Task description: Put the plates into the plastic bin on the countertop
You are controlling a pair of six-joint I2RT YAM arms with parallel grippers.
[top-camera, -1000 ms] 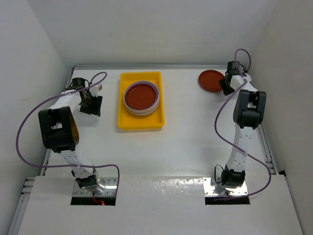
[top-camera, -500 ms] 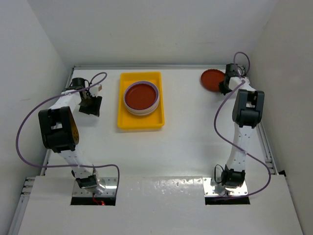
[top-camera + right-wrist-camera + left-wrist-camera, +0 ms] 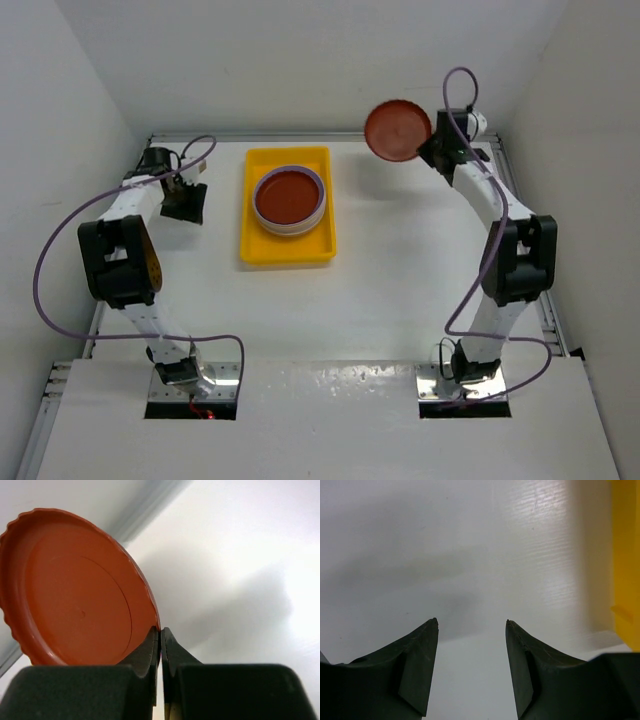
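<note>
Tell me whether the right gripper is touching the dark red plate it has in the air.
Touching. The right wrist view shows the right gripper clamped shut on the rim of the dark red plate, with no gap.

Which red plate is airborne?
The plate gripped by its rim in the right hand; the other red plate tops the stack in the yellow bin.

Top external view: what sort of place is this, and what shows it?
Probably a robot lab test cell: plain white panels wall a white countertop, and two arms are bolted at its near edge.
</note>
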